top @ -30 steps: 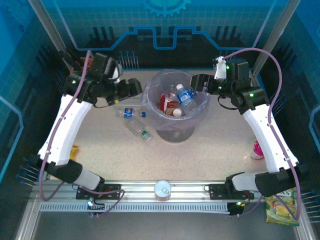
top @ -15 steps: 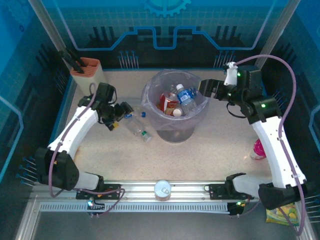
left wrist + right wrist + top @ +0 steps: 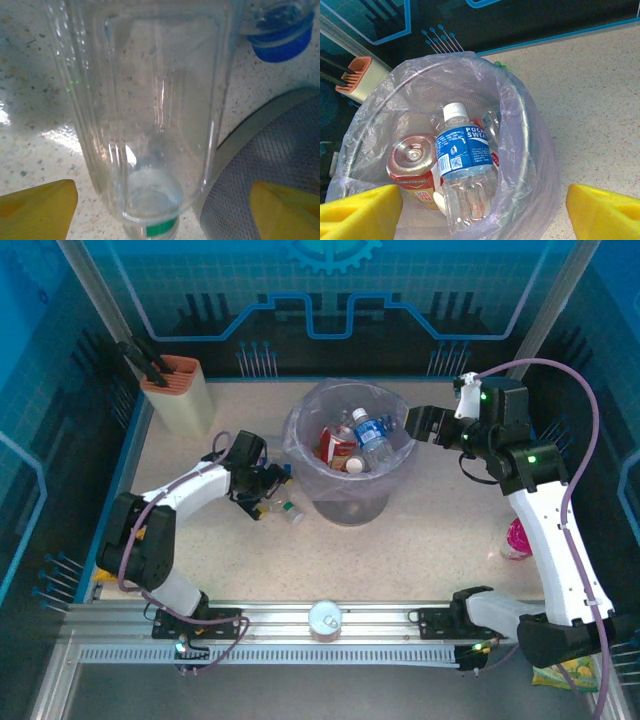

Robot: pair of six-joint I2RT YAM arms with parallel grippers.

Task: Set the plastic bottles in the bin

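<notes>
Just left of the bin (image 3: 296,445), the left gripper (image 3: 162,207) straddles a clear green-capped bottle (image 3: 155,125) lying on the table (image 3: 30,115), jaws apart. Empty, light and slick-walled, it likely crushes easily, so a mid-body hold suits. Beyond, the right gripper (image 3: 418,423) hangs spread above the bin's far-right rim.

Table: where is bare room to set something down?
Bare: the wide stretch between the bin and the can, and the bin's right side. Crowded: left of the bin, where the left gripper hangs over two bottles.
</notes>
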